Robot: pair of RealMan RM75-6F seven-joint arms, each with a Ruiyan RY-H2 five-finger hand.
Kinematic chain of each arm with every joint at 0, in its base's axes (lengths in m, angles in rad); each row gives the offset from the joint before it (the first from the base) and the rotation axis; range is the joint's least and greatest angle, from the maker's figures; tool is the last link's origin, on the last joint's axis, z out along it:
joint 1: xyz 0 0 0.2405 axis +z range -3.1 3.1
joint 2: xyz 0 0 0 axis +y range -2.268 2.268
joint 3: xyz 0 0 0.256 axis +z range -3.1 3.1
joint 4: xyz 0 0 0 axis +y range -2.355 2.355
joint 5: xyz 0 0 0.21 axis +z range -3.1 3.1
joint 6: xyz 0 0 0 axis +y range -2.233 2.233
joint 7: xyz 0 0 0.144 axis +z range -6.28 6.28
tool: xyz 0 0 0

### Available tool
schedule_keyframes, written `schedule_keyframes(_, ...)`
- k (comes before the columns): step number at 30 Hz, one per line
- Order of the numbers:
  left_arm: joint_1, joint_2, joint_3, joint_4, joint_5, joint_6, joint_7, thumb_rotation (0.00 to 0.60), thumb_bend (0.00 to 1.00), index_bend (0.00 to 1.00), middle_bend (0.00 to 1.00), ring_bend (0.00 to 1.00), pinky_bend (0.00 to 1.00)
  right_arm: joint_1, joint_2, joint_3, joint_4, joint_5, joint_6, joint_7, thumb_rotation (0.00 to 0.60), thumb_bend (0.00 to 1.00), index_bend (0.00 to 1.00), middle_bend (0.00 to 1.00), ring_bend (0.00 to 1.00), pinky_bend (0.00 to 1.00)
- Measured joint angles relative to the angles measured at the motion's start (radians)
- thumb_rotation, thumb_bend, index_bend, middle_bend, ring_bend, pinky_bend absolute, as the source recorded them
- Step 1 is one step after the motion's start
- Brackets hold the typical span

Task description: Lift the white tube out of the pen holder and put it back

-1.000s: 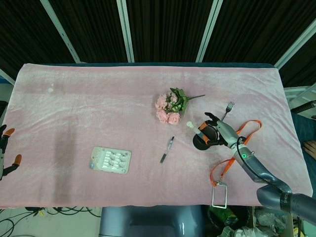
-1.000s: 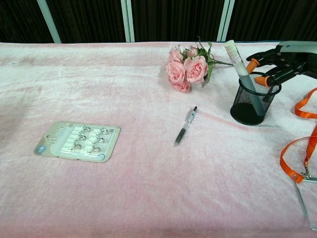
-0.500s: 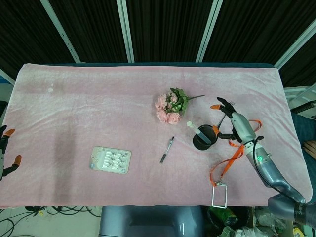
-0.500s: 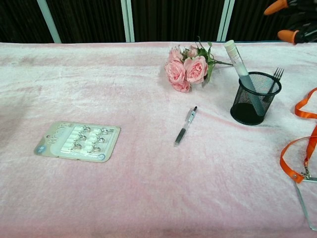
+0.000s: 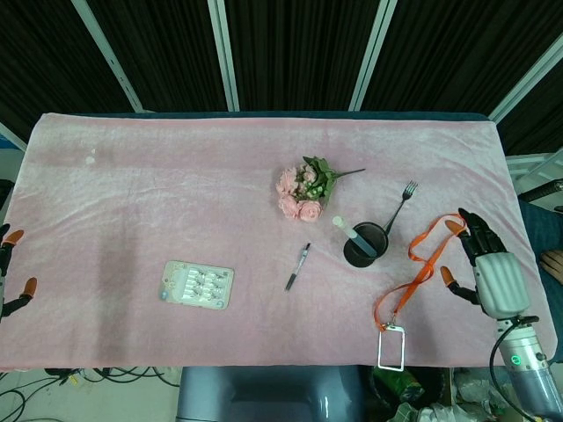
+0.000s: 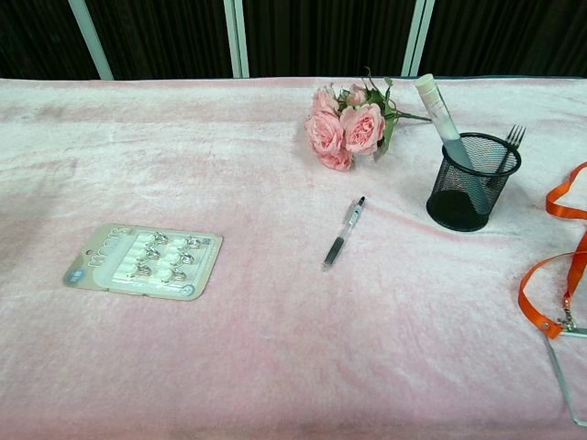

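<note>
Pink cloth (image 5: 176,176): right hand (image 5: 493,268) splayed empty at edge (left hand (image 5: 9,272) unclear).

pen holder (image 6: 472,183) | top open | roses (image 6: 347,126) near left, fork (image 6: 510,145) touching right

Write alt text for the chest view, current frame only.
A white tube leans in a black mesh pen holder on a pink cloth-covered table, with no robot hand visible. Pink roses and a fork lie behind, a pen beside, a card of clips left, an orange lanyard right.
</note>
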Motion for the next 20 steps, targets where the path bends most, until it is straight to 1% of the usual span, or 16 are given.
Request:
schedule_keyframes(4, 0.005, 0.002, 0.005, -0.005, 0.004, 0.004, 0.004, 0.600, 0.35, 0.10, 0.02, 0.00, 0.05, -0.063, -0.031, -0.042, 0.054, -0.014, 0.058, -0.114, 0.600, 0.28, 0.14, 0.02, 0.03, 0.17)
schedule_keyframes(9, 0.012, 0.008, 0.009, -0.025, -0.009, 0.002, 0.016, 0.600, 0.35, 0.08, 0.02, 0.00, 0.05, -0.104, -0.083, -0.049, 0.119, -0.016, 0.116, -0.183, 0.600, 0.27, 0.10, 0.00, 0.02, 0.17)
schedule_keyframes(12, 0.016, 0.007, 0.008, -0.027, -0.009, 0.013, 0.025, 0.600, 0.35, 0.07, 0.02, 0.00, 0.05, -0.116, -0.099, -0.052, 0.143, -0.005, 0.116, -0.215, 0.600, 0.26, 0.07, 0.00, 0.01, 0.17)
schedule_keyframes(20, 0.018, 0.003, 0.008, -0.021, 0.014, 0.027, 0.008, 0.600, 0.35, 0.06, 0.02, 0.00, 0.05, -0.117, -0.091, -0.045, 0.136, 0.026, 0.081, -0.237, 0.600, 0.26, 0.06, 0.00, 0.02, 0.17)
